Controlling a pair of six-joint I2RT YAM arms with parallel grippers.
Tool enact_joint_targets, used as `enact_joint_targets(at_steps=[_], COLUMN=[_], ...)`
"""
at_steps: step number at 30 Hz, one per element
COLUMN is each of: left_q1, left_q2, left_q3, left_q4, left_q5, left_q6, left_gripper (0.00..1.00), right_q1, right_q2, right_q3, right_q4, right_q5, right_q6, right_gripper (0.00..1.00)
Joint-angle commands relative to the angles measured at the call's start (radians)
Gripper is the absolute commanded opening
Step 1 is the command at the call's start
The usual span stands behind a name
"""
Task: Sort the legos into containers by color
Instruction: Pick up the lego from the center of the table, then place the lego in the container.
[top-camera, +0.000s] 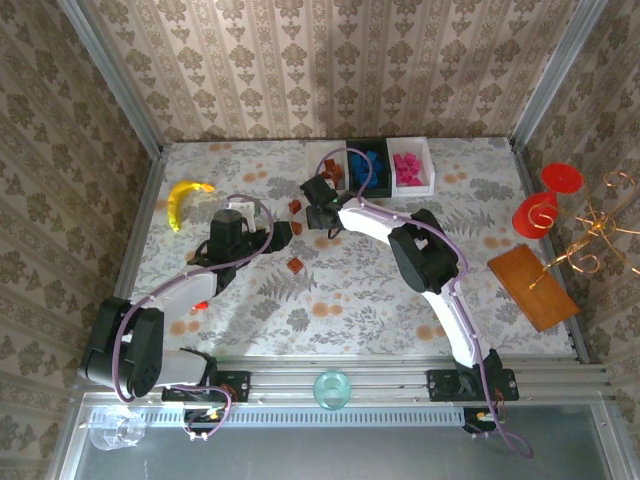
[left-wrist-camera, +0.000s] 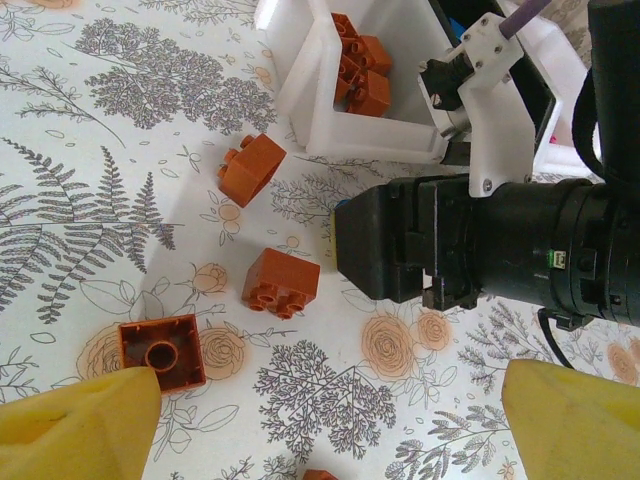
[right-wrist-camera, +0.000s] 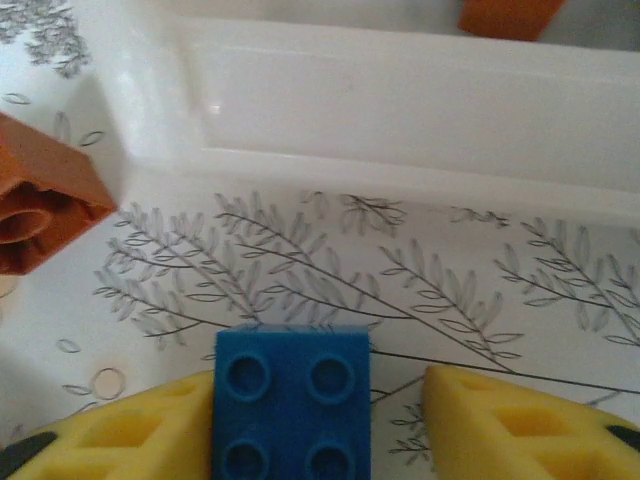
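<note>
Blue brick (right-wrist-camera: 290, 410) is lying studs up on the table (right-wrist-camera: 480, 290), between the fingers of the right gripper (right-wrist-camera: 318, 385), so I am judging that the step in hand is the picking of this brick. The jaws are standing apart around it: the finger at the left of the wrist view (right-wrist-camera: 110, 435) is touching the brick's side, while the other finger (right-wrist-camera: 520, 425) is showing a narrow gap, so the brick is not yet clamped. It is lying just beside the white tray (right-wrist-camera: 400, 110), which is holding orange bricks (left-wrist-camera: 360, 65) and so is the wrong place for it. The next move, I think, is calling for closing fully on the brick, lifting it straight up and carrying it to the black tray (top-camera: 368, 147), where the blue bricks (top-camera: 372, 168) are lying. The left gripper (left-wrist-camera: 330, 390) is hovering near with jaws wide apart, holding nothing. An upturned orange brick (left-wrist-camera: 162, 352) is lying below one of its fingers, and two more (left-wrist-camera: 250, 168) (left-wrist-camera: 281, 282) are waiting on the table
</note>
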Motion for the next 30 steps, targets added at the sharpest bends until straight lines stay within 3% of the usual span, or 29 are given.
enact_joint_targets(at_steps=[1, 4, 8, 15, 19, 23, 30], left_q1=[0.003, 0.003, -0.003, -0.061, -0.116, -0.16, -0.18], left_q2=[0.007, 0.01, 0.019, 0.032, 0.036, 0.037, 0.055], left_q3=[-0.007, -0.005, -0.005, -0.002, 0.015, 0.039, 0.024], left_q4=[0.022, 0.015, 0.046, 0.127, 0.137, 0.13, 0.178], left_q5=[0.022, 0.014, 0.043, 0.119, 0.152, 0.169, 0.185], left_q6=[-0.014, -0.005, 0.006, 0.063, 0.112, 0.146, 0.148], left_gripper=[0.89, 0.89, 0.89, 0.9, 0.9, 0.92, 0.94], right_q1=[-0.001, -0.001, -0.004, -0.053, -0.132, -0.21, -0.299], right_q2=[-0.009, -0.022, -0.148, -0.472, -0.558, -0.519, -0.29], right_q3=[-0.036, -0.053, -0.201, -0.47, -0.525, -0.468, -0.201], right_q4=[-0.007, -0.017, 0.06, 0.193, 0.265, 0.309, 0.277], right_q5=[-0.025, -0.033, -0.029, -0.002, -0.016, -0.038, -0.104], right_q6=[-0.019, -0.037, -0.068, -0.12, -0.107, -0.088, -0.058], right_gripper=[0.48, 0.4, 0.33, 0.32, 0.32, 0.32, 0.33])
